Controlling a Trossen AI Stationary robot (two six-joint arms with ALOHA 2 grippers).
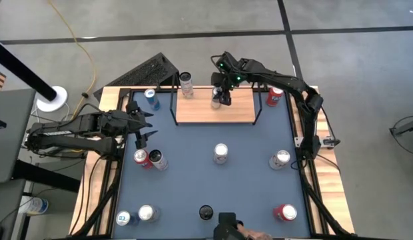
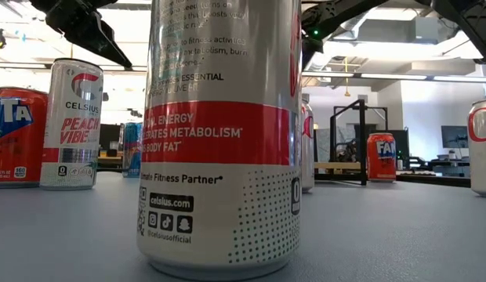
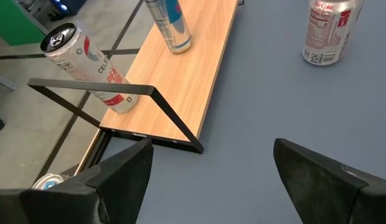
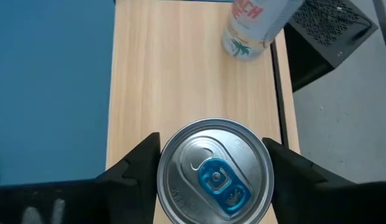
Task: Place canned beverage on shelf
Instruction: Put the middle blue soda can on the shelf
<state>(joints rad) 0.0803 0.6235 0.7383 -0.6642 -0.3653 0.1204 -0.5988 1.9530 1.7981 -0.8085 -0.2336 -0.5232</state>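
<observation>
High view: two cans on shelf (image 1: 241,112); right hand (image 1: 220,97) fingers flanking one; left hand (image 1: 144,125) apart.

Shelf (image 1: 240,113) board right of the two cans (image 1: 186,85) lies bare, open from above.

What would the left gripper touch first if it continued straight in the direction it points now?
Probably the shelf: its black wire end frame stands just ahead of the open left gripper, though depth is unclear.

A can (image 4: 215,171) with a blue tab stands upright on the shelf (image 4: 162,74), between the right gripper's (image 4: 211,180) fingers (image 4: 134,171). A second can (image 4: 252,25) stands farther along the board.
</observation>
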